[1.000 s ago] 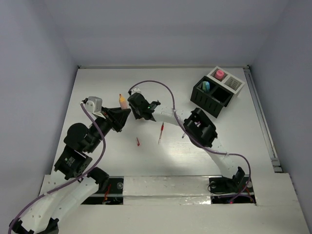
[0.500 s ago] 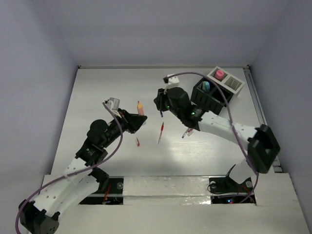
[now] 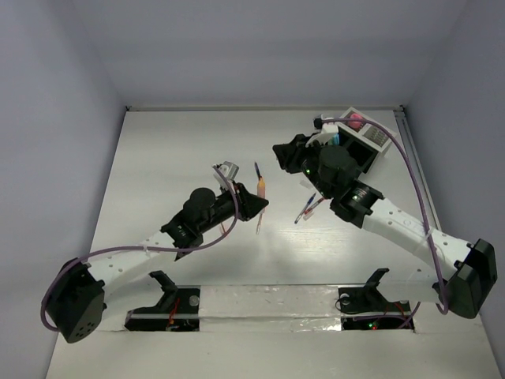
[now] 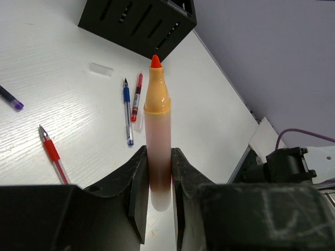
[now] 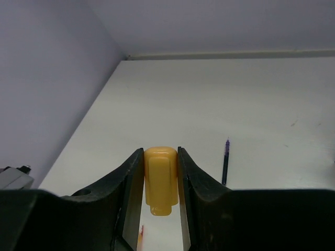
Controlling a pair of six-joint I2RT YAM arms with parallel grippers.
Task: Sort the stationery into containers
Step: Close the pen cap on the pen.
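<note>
My left gripper (image 3: pixel 254 201) (image 4: pixel 158 152) is shut on an uncapped peach-bodied marker with an orange tip (image 4: pixel 157 120) (image 3: pixel 260 187), held above the table's middle. My right gripper (image 3: pixel 282 151) (image 5: pixel 160 157) is shut on a yellow marker cap (image 5: pixel 160 180), above the table just left of the containers. The black organizer (image 3: pixel 364 160) (image 4: pixel 138 23) is largely hidden by the right arm; its white section (image 3: pixel 377 138) holds the pink-capped bottle (image 3: pixel 355 121). A blue pen (image 4: pixel 127 112) and a red pen (image 4: pixel 137 97) lie together on the table.
A dark blue pen (image 3: pixel 256 170) (image 5: pixel 225 167) lies between the grippers. Another red pen (image 4: pixel 52 151) (image 3: pixel 257 223) lies under my left gripper. A small clear cap (image 4: pixel 101 69) lies near the organizer. Grey walls close in the table on three sides.
The right gripper, down at the table a second ago, has risen. The left has carried the marker right toward the middle. The right has carried the cap right toward the organizer.
</note>
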